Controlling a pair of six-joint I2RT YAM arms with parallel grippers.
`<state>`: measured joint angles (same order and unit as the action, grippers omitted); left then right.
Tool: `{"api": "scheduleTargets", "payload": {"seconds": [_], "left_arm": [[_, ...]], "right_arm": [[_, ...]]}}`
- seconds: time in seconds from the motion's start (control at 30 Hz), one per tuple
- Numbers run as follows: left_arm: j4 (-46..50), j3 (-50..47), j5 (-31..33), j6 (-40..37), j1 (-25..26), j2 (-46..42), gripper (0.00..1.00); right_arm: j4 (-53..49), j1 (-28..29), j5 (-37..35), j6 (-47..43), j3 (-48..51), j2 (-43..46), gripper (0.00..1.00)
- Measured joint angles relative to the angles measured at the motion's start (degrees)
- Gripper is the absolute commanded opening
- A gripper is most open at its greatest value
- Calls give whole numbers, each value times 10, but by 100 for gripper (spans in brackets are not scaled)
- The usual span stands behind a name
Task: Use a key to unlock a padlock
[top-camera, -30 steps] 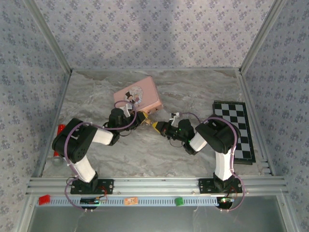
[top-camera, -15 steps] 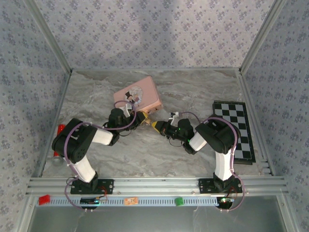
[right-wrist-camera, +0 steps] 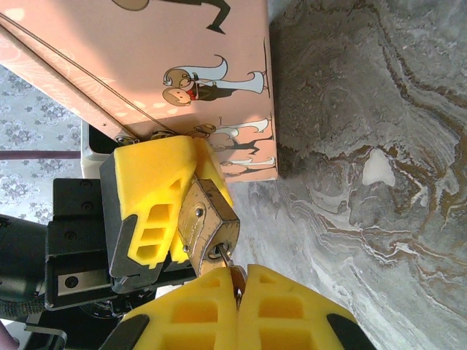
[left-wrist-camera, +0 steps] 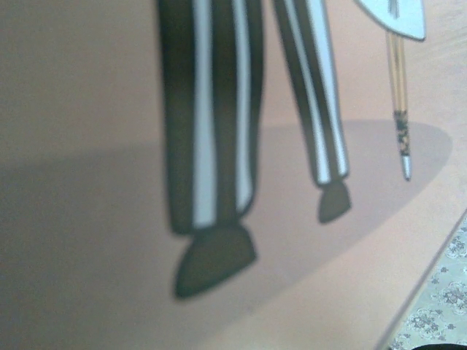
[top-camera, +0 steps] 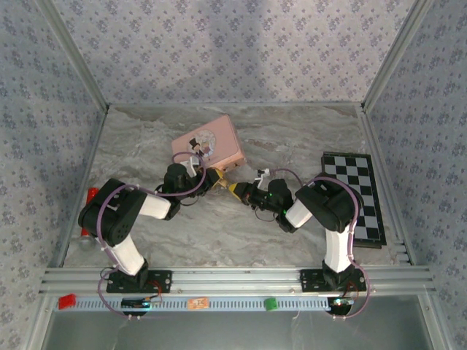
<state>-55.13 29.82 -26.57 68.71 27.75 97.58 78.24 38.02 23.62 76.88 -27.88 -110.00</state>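
Holding as before — left hand grips the padlock, right hand clamps the key in it.

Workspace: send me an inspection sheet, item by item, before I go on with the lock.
Surface: marbled table, no spills seen.
Job's things: padlock held just off the tin's corner; key at its keyhole, how deep I cannot tell.
Clutter: pink tin behind the padlock; chessboard at the right edge; red item at the left edge.
End effectors: left end effector shut on padlock; right end effector shut on key.
Cables: purple cable loops along each arm, no snag seen.
Surroundings: patterned walls; metal rail at the front.
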Motion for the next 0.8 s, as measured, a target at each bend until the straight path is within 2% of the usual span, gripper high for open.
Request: {"api": "scheduleTargets", "payload": {"seconds": [0.8], "left_arm": [[0, 0, 7, 4, 4, 0, 9]], "right_arm": [[-14, 1, 2, 0, -14, 0, 0]]}}
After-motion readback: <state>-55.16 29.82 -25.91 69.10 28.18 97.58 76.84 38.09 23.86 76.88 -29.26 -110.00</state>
